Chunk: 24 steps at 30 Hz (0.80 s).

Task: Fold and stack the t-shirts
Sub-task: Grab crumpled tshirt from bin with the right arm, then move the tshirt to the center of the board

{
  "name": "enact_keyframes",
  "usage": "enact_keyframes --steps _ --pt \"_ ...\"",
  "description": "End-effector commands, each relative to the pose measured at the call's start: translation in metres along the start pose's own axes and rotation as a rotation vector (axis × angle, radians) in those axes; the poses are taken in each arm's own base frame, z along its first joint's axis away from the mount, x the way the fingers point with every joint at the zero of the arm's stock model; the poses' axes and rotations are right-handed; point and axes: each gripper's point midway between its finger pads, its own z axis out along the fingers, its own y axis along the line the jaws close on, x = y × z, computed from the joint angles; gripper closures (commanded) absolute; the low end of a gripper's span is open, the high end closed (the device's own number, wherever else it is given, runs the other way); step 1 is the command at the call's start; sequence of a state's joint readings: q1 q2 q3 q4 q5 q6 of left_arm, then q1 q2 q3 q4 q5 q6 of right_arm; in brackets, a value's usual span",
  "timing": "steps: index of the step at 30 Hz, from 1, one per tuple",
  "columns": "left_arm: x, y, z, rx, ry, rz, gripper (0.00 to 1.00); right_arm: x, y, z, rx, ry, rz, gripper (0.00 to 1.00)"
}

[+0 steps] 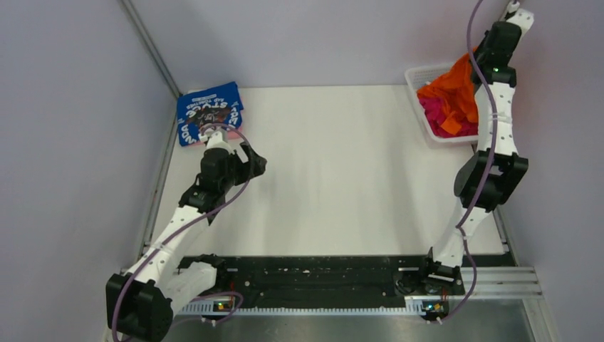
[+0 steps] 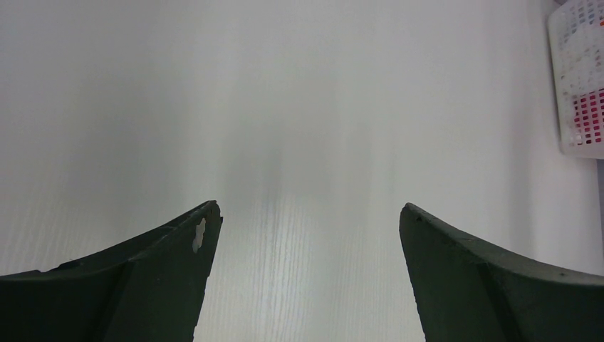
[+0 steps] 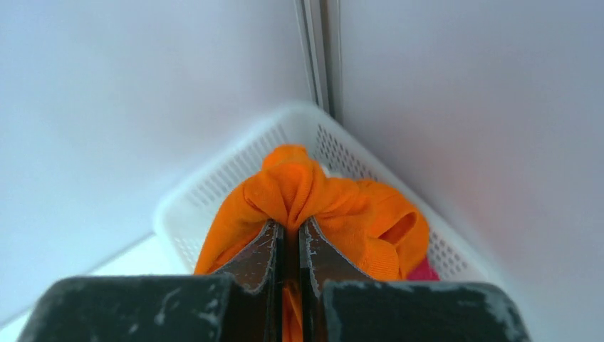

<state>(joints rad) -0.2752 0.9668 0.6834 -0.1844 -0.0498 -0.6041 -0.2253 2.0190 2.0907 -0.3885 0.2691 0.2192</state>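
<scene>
My right gripper [image 3: 290, 224] is shut on a bunch of the bright orange t-shirt [image 3: 327, 206] and holds it up over the white lattice basket [image 3: 214, 192]. In the top view the orange t-shirt [image 1: 452, 89] hangs from that gripper [image 1: 476, 60] at the far right corner, with a magenta t-shirt [image 1: 436, 112] under it in the basket. A folded blue t-shirt with white lettering [image 1: 208, 110] lies at the far left of the table. My left gripper [image 1: 253, 162] is open and empty, just right of and nearer than the blue t-shirt, over bare table [image 2: 306, 214].
The basket [image 1: 420, 75] stands against the right wall at the back; its edge shows in the left wrist view [image 2: 580, 78]. Grey walls close in the left, back and right. A black rail [image 1: 313, 278] runs along the near edge.
</scene>
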Motion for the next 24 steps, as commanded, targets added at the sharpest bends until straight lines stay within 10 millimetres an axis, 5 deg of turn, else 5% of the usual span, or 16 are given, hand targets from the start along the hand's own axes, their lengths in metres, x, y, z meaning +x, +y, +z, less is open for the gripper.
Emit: enact_keyframes --steps 1,5,11,14,20,24 --pt "-0.031 -0.019 -0.008 0.048 -0.089 -0.006 0.01 -0.149 0.015 -0.082 -0.124 -0.362 0.057 1.0" --pt "-0.032 -0.02 -0.01 0.053 -0.091 -0.006 0.01 -0.208 0.048 -0.147 -0.362 -0.527 0.112 1.0" --pt "-0.033 -0.021 -0.018 0.066 -0.102 -0.01 0.01 -0.242 0.117 -0.278 -0.944 -0.581 0.191 1.0" --pt "-0.031 -0.02 -0.024 0.075 -0.113 -0.016 0.01 -0.238 0.152 -0.348 -1.217 -0.574 0.184 1.0" --pt "-0.028 -0.011 -0.037 0.05 -0.13 -0.031 0.01 -0.198 0.225 -0.465 -1.64 -0.434 0.142 1.0" --pt "-0.026 0.001 -0.048 0.005 -0.143 -0.047 0.01 -0.187 0.245 -0.516 -1.816 -0.392 0.134 1.0"
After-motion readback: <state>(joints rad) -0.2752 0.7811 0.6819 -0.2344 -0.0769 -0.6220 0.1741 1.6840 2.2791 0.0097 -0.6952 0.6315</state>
